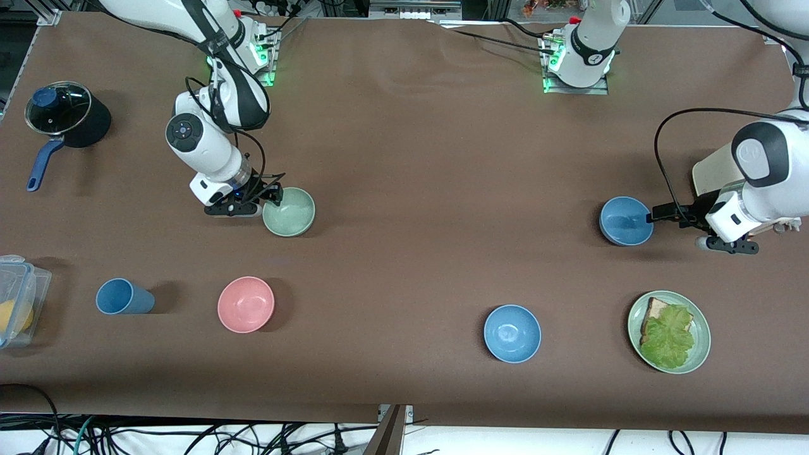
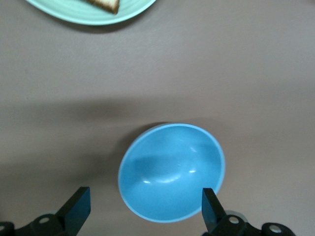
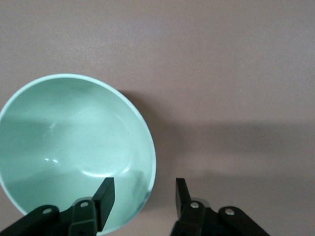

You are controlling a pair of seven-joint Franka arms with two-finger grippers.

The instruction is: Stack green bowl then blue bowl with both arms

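The pale green bowl (image 1: 289,212) sits upright on the brown table toward the right arm's end. My right gripper (image 1: 270,197) is open at its rim. In the right wrist view one finger (image 3: 105,195) is inside the green bowl (image 3: 69,142) and the other is outside, with my right gripper (image 3: 142,196) astride the rim. The dusty blue bowl (image 1: 625,220) sits toward the left arm's end. My left gripper (image 1: 652,218) is open wide, well above its rim. In the left wrist view the blue bowl (image 2: 172,169) lies just ahead of my left gripper (image 2: 145,211).
A brighter blue bowl (image 1: 512,333) and a green plate (image 1: 700,354) with bread and lettuce lie nearer the front camera. A pink bowl (image 1: 246,304), blue cup (image 1: 123,297), plastic box (image 1: 19,297) and lidded black pot (image 1: 66,120) are at the right arm's end.
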